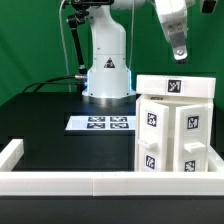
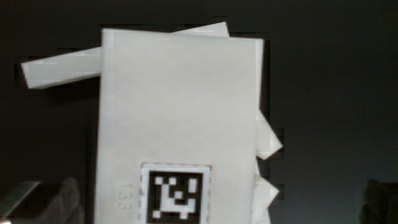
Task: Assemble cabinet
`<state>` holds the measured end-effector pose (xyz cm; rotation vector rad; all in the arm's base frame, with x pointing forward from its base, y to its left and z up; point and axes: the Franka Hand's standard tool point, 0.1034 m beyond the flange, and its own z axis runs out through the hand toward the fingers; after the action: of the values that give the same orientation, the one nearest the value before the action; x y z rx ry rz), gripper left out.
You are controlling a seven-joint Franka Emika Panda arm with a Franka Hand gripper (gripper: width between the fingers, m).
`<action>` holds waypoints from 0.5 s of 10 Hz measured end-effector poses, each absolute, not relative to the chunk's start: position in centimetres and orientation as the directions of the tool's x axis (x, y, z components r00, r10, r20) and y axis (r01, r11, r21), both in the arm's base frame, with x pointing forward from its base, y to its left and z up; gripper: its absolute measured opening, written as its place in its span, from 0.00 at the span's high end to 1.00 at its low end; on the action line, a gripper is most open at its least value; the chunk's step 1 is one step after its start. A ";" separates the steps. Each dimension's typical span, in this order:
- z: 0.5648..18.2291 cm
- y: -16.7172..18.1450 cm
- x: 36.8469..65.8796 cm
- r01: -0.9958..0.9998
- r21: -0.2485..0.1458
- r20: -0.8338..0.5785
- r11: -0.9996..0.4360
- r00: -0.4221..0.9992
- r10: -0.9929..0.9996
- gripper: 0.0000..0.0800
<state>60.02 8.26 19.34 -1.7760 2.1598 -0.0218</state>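
The white cabinet body (image 1: 173,128) stands on the black table at the exterior view's right, with black-and-white tags on its front faces and a flat tagged top panel (image 1: 175,87). My gripper (image 1: 179,54) hangs in the air just above that top, touching nothing. In the wrist view I look straight down on the cabinet (image 2: 178,100), a long white block with a tag (image 2: 173,192) near my fingers, and smaller white parts stick out at its sides. My fingertips (image 2: 48,203) show dimly, set wide apart on either side of it. The gripper is open and empty.
The marker board (image 1: 103,123) lies flat in front of the robot base (image 1: 107,75). A low white border rail (image 1: 70,182) runs along the table's front edge and up the exterior view's left side (image 1: 10,152). A green curtain hangs behind.
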 end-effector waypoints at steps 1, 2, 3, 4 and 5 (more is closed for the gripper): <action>19.3 8.3 60.0 -0.952 -0.228 -0.248 0.206 -0.148 -0.957 0.00; 19.4 8.5 60.0 -0.969 -0.245 -0.189 0.027 0.020 -0.982 0.00; 19.6 8.7 60.5 -0.954 -0.268 -0.144 -0.132 0.175 -0.974 0.00; 19.7 8.8 60.8 -0.922 -0.281 -0.106 -0.267 0.306 -0.946 0.00; 19.8 9.0 61.0 -0.891 -0.289 -0.082 -0.349 0.386 -0.919 0.00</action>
<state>60.98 9.01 19.83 -2.3630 1.5903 -0.1364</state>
